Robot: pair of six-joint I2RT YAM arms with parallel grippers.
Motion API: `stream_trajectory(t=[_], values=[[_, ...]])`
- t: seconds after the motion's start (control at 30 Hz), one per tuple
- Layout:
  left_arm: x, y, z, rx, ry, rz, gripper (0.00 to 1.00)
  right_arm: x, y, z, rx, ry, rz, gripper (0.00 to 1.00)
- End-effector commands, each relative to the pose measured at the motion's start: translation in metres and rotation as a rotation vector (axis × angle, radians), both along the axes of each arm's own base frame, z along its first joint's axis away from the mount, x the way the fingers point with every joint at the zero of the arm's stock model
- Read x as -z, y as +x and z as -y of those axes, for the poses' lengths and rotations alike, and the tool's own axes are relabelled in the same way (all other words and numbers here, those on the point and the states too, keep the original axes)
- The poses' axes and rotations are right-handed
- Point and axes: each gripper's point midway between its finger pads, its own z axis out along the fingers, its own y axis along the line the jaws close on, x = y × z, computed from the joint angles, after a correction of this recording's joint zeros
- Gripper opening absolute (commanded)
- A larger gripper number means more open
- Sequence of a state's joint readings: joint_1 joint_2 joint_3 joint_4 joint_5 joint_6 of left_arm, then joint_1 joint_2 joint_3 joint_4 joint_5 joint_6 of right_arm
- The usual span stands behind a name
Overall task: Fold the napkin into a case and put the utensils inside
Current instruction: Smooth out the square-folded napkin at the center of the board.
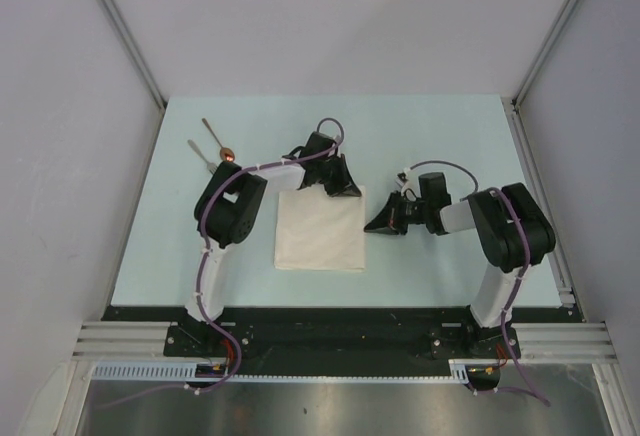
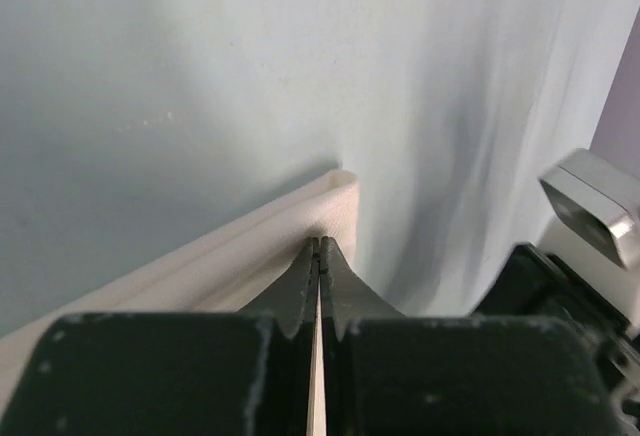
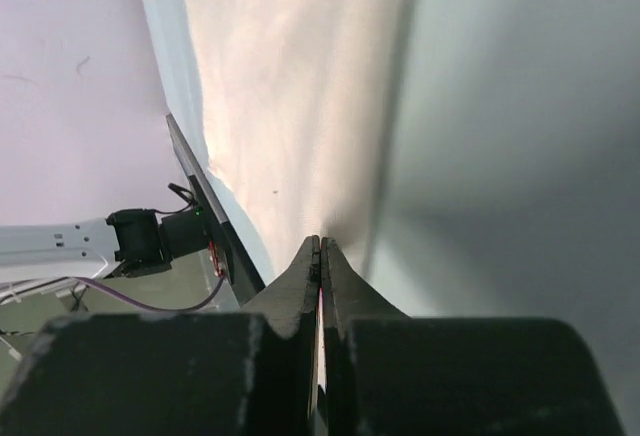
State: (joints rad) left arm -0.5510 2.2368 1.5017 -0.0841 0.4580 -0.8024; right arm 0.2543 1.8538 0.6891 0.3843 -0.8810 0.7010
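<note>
From above, the napkin (image 1: 320, 231) lies flat as a square between the two claws. The left gripper (image 1: 342, 184) sits at the cloth's far right corner. The right gripper (image 1: 375, 222) meets its right edge partway along. The fork (image 1: 199, 153) and spoon (image 1: 220, 143) lie side by side on the table (image 1: 430, 126), well to the left of the left claw and apart from the cloth.

In the left wrist view the jaws are pressed together, with the tips right at the napkin's thick edge near a corner. The cloth runs off to the left of them. Whether any cloth is pinched cannot be told.

In the right wrist view the jaws are also closed tight, tips at the napkin's edge. The cloth stretches ahead and to the left, with bare table to the right. Here too a pinch cannot be told.
</note>
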Motion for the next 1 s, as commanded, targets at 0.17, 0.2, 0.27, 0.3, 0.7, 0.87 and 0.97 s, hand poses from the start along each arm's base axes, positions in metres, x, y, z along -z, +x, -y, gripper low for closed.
stream_trajectory(t=[0.17,0.2,0.27,0.3,0.7,0.87,0.97], values=[[-0.029,-0.004,0.003,0.03,0.008,0.039,0.0,-0.013,-0.021,-0.046,-0.095,-0.012,0.075,0.0],[-0.024,-0.006,0.004,0.035,0.005,0.025,0.0,-0.009,-0.025,-0.046,-0.092,-0.005,0.058,0.0],[-0.008,-0.008,0.004,0.032,0.017,-0.008,0.0,0.007,-0.038,-0.039,-0.083,-0.008,0.03,0.0],[-0.004,-0.008,0.004,0.034,0.021,-0.01,0.0,0.01,-0.04,-0.035,-0.073,-0.009,0.021,0.0],[-0.018,-0.002,0.002,0.051,0.064,0.018,0.0,-0.029,-0.066,-0.027,-0.058,-0.084,0.114,0.02],[-0.04,-0.009,0.005,0.062,0.047,0.046,0.0,-0.032,-0.064,-0.046,-0.086,-0.081,0.126,0.02],[-0.043,-0.011,0.004,0.06,0.05,0.049,0.0,-0.014,-0.071,-0.049,-0.101,-0.07,0.088,0.01]])
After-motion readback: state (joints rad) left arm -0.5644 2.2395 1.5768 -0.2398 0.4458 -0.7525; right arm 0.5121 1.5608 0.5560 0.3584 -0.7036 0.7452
